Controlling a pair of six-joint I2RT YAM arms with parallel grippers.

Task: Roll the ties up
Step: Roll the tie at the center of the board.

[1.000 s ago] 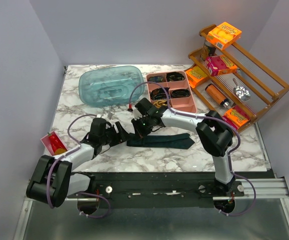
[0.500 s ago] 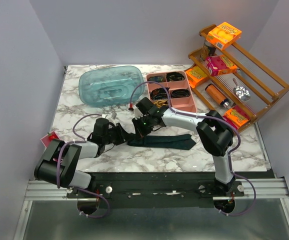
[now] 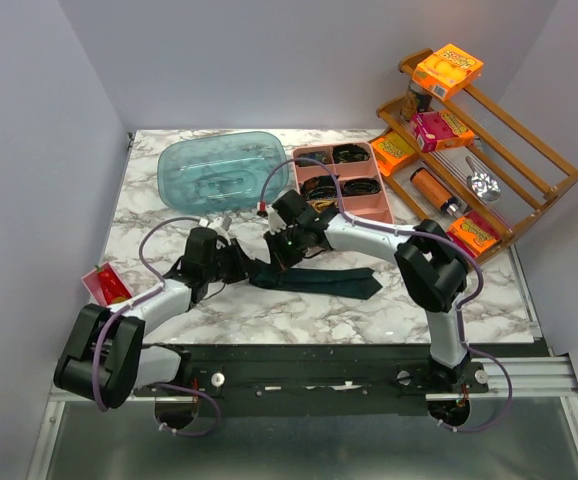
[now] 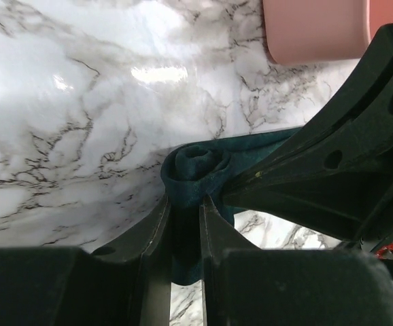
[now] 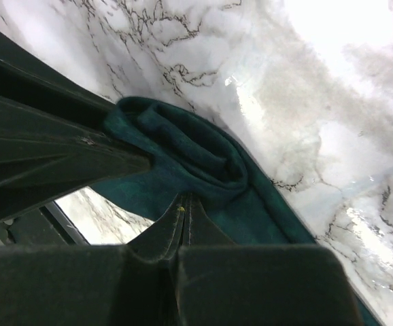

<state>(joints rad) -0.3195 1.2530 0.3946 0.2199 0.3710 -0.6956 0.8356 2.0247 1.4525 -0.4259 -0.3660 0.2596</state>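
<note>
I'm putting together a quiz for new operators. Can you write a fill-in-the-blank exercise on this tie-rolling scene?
1. In the top view, the teal tie is rolled up at its ____ end.
2. The left gripper and the right gripper are both ____ on the tie's fabric.
3. The pink tray is divided into ____ compartments.
Missing words: left; shut; six.

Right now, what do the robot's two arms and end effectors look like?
The left arm and right arm have white links and bulky black joints. Thin purple cables loop along them. The left end effector and right end effector are black, with slim tapered fingers.
</note>
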